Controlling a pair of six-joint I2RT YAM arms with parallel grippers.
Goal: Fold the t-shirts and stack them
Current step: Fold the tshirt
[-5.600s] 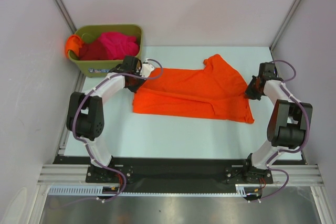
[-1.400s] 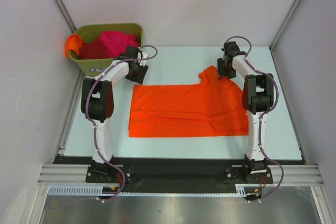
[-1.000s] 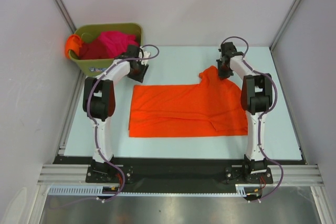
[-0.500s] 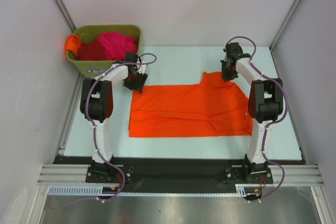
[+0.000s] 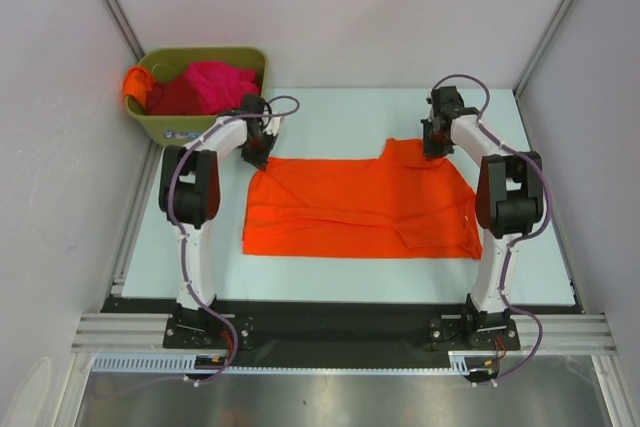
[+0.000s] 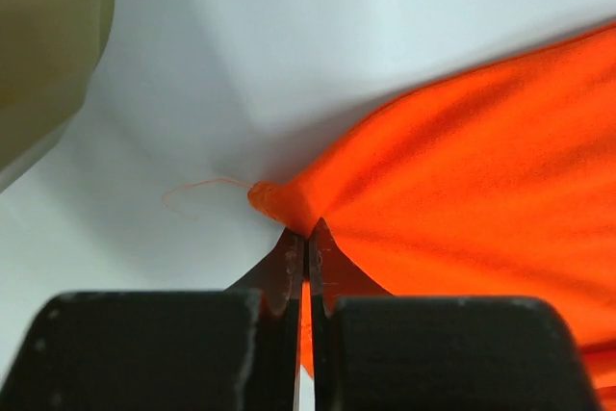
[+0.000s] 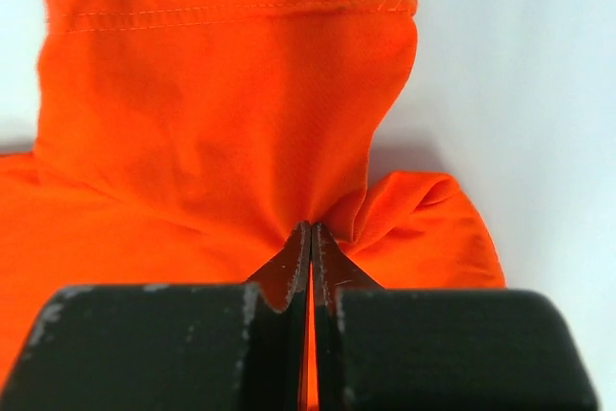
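Note:
The bright orange t-shirt (image 5: pixel 360 205) lies folded lengthwise on the table, a sleeve at its far right. My left gripper (image 5: pixel 256 153) is shut on the shirt's far left corner; the left wrist view shows the cloth (image 6: pixel 462 170) pinched at the jaw tips of my left gripper (image 6: pixel 306 236), a loose thread beside it. My right gripper (image 5: pixel 436 145) is shut on the cloth at the far right by the sleeve; the right wrist view shows the sleeve (image 7: pixel 221 93) bunched at the tips of my right gripper (image 7: pixel 311 230). Magenta-pink (image 5: pixel 215 82), dark red (image 5: pixel 172 97) and orange (image 5: pixel 134 85) shirts lie in the bin.
The olive-green bin (image 5: pixel 180 127) stands at the far left corner, close to my left gripper; its wall shows in the left wrist view (image 6: pixel 43 36). Frame posts and white side walls bound the table (image 5: pixel 330 112).
The left gripper has come down at the shirt's far edge, and the right gripper has moved left and toward the far side. The sleeve is now bunched at the right gripper's tips.

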